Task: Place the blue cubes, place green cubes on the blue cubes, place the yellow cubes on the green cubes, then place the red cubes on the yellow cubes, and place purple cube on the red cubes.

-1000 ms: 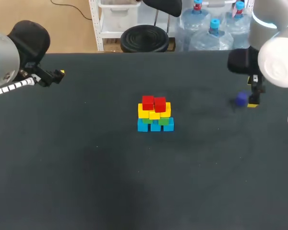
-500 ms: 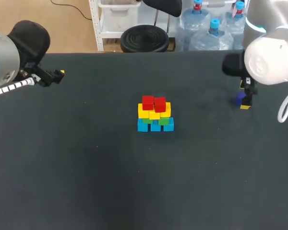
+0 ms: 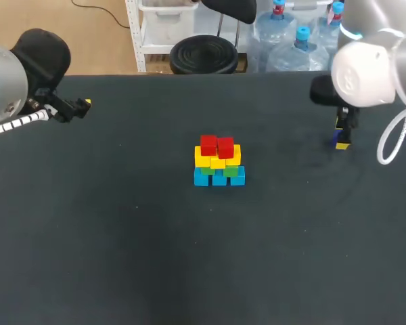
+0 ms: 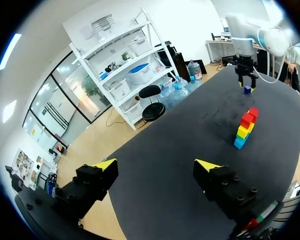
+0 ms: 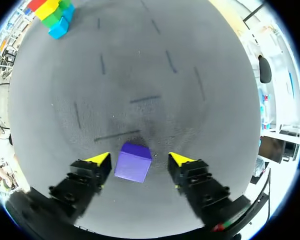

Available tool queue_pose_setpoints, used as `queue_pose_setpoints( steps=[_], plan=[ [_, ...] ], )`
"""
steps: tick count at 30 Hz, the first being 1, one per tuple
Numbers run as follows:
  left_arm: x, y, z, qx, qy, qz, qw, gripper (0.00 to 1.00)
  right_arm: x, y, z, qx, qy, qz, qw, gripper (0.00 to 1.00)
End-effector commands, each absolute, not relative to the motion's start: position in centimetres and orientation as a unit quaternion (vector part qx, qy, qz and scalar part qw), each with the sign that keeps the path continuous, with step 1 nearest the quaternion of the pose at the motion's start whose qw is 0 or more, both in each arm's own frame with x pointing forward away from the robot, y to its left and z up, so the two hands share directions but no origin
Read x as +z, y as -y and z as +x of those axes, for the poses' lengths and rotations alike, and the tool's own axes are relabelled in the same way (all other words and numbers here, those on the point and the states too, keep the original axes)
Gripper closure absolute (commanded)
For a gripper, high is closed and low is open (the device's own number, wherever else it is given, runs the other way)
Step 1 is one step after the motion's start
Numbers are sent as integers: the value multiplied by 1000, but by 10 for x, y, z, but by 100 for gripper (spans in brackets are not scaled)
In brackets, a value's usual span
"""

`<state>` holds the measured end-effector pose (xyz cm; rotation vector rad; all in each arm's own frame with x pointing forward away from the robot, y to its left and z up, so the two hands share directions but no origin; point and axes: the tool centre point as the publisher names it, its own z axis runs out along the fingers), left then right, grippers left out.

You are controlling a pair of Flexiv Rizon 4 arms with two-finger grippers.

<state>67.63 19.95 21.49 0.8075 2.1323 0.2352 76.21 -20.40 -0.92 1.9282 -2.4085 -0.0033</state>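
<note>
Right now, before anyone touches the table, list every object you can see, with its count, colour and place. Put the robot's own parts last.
table: one, dark, under everything.
blue cubes: three showing, blue, bottom row of the stack at mid-table.
green cubes: two showing, green, on the blue cubes.
yellow cubes: three showing, yellow, on the green cubes.
red cubes: two, red, top of the stack.
purple cube: one, purple, on the table to the right of the stack, apart from it.
left gripper: one, yellow-tipped, open and empty, near the table's far left edge.
right gripper: one, yellow-tipped, open, fingers either side of the purple cube, not touching it.
</note>
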Motion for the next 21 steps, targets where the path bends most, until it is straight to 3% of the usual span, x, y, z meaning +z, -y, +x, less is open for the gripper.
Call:
queue_pose_setpoints(
  steps=[1,11,21],
  plan=[
    [214,-199,675,94,-847,320,414,0,-10,204,763,-4,781,624,33,100],
    [214,-199,675,94,-847,320,414,0,4,192,758,-5,776,630,29,100],
    [214,-199,675,94,-847,320,414,0,60,160,747,-27,753,657,0,100]
  ],
)
